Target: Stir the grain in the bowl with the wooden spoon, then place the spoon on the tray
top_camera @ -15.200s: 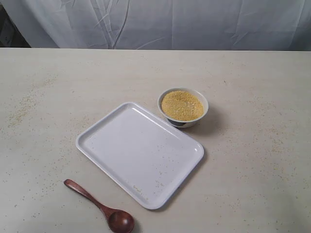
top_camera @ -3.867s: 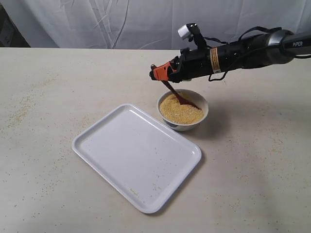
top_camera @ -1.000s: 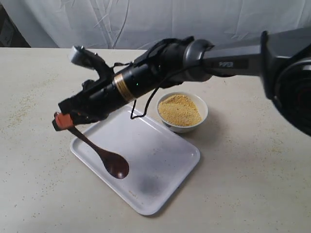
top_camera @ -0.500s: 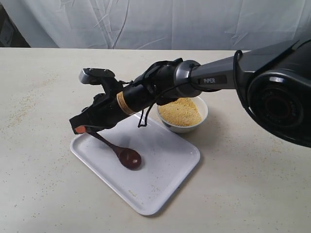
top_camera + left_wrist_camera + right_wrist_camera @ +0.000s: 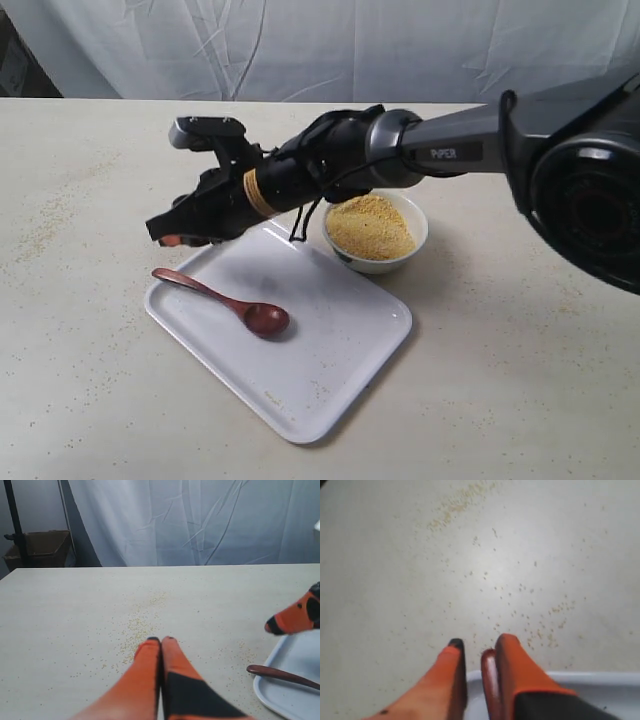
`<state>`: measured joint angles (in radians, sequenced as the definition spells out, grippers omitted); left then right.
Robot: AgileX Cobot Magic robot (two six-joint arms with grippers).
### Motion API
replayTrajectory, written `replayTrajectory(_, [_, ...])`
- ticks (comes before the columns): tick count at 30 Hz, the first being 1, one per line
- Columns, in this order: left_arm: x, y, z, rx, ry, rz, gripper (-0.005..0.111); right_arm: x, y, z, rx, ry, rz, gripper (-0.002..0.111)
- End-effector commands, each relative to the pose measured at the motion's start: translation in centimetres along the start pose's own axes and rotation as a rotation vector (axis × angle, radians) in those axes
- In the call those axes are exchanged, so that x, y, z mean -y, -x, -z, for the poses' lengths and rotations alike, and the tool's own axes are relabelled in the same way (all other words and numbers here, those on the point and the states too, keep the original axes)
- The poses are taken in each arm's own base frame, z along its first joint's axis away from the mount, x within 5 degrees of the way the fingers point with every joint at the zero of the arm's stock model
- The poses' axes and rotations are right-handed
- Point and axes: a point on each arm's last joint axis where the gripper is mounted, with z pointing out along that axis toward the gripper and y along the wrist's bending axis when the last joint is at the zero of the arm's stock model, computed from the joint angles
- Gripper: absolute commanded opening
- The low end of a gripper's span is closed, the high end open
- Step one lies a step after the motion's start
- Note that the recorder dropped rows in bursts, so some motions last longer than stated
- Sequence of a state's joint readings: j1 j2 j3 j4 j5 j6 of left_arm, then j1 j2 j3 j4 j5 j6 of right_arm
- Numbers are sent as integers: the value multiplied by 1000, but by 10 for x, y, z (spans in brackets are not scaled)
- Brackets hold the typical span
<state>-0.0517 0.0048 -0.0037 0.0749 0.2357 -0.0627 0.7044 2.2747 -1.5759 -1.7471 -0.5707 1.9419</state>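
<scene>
The wooden spoon [image 5: 235,305] lies flat on the white tray [image 5: 340,345], its round end toward the tray's middle and its handle tip over the left rim. My right gripper [image 5: 172,238] hovers just above that handle tip, reaching across from the right, open and holding nothing. In the right wrist view the handle [image 5: 490,680] shows in the gap of the right gripper [image 5: 480,642]. The white bowl [image 5: 415,215] of yellow grain [image 5: 370,225] stands behind the tray's right corner. My left gripper [image 5: 161,640] is shut and empty, over the table; it is out of the exterior view.
Loose grains are scattered on the beige table [image 5: 520,380], thickest at the far left [image 5: 45,225]. A white curtain [image 5: 320,45] hangs behind the table. The left wrist view catches the spoon handle [image 5: 280,675], the tray's edge [image 5: 295,692] and a right fingertip [image 5: 295,620].
The right gripper carried the spoon from the bowl to the tray, lowered it, then let go and rose slightly. The spoon now rests on the tray.
</scene>
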Motion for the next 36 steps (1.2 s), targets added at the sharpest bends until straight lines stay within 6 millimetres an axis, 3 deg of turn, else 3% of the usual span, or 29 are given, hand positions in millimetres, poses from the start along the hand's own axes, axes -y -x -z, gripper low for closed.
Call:
replayTrajectory(1, [0, -1, 0, 6, 0, 6, 0, -21, 41, 44, 119, -7, 166, 0])
replayTrajectory(5, [0, -1, 0, 6, 0, 6, 0, -26, 65, 74, 226, -157, 313, -1])
replayTrajectory(8, [0, -1, 0, 6, 0, 6, 0, -5, 71, 96, 295, -479, 341, -1])
replayTrajectory(12, [0, -1, 0, 6, 0, 6, 0, 35, 48, 141, 220, -1143, 406, -1])
replayTrajectory(14, [0, -1, 0, 6, 0, 6, 0, 52, 28, 167, 32, -1452, 345, -1])
replayTrajectory(16, [0, -1, 0, 6, 0, 6, 0, 70, 7, 193, -178, -1623, 196, -1])
replayTrajectory(18, [0, -1, 0, 6, 0, 6, 0, 84, -12, 207, -348, -1551, -10, -1])
replayTrajectory(20, [0, -1, 0, 6, 0, 6, 0, 93, -27, 216, -459, -1345, -178, -1])
replayTrajectory(22, [0, -1, 0, 6, 0, 6, 0, 98, -36, 228, -481, -1123, -340, -1])
replayTrajectory(25, [0, -1, 0, 6, 0, 6, 0, 100, -42, 255, -402, -970, -470, -1])
replayTrajectory(30, [0, -1, 0, 6, 0, 6, 0, 85, -67, 307, -305, -987, -546, -1])
replayTrajectory(33, [0, -1, 0, 6, 0, 6, 0, 65, -86, 335, -217, -1010, -580, -1])
replayTrajectory(36, [0, -1, 0, 6, 0, 6, 0, 38, -108, 350, -150, -1020, -566, -1])
